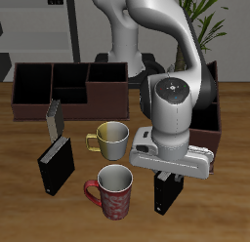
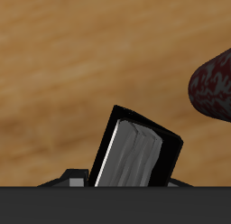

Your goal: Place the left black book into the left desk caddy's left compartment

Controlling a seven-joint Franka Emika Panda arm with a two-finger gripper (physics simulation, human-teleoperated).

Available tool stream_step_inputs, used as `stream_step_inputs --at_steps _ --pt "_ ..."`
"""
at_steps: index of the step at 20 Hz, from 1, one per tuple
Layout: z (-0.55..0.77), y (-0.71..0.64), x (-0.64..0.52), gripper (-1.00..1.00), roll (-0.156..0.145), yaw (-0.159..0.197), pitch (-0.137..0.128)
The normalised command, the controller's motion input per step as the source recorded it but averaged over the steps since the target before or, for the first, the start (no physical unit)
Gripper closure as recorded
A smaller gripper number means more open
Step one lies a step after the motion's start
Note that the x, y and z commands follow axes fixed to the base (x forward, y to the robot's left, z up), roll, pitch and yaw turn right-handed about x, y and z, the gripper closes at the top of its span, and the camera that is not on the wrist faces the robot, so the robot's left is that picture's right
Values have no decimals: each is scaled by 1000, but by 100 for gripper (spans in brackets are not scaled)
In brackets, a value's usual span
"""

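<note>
The left black book (image 1: 166, 197) stands upright near the table's front edge, beside the red mug. My gripper (image 1: 168, 178) is straight above it, its fingers closed around the book's top edge. In the wrist view the book (image 2: 135, 157) fills the space between the fingers, showing its black cover and white page edges, slightly tilted. The left desk caddy (image 1: 228, 119), maroon-brown, stands behind my arm and is mostly hidden; its left compartment does not show clearly.
A red patterned mug (image 1: 112, 192) (image 2: 215, 83) stands close beside the held book. A yellow mug (image 1: 110, 139) stands farther back. The other black book (image 1: 56, 166) and a thin grey book (image 1: 54, 117) stand across the table. A darker brown caddy (image 1: 68, 85) stands at the back.
</note>
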Motion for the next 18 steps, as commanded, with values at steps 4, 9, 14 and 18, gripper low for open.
stream_step_inputs --at_steps 4,9,14,18 --pt "19 126 4 100 27 -19 -12" --pt "416 -34 -189 100 0 23 -62" --pt "953 -117 -447 100 1 47 -110" --pt "998 -50 -529 100 -17 56 -98"
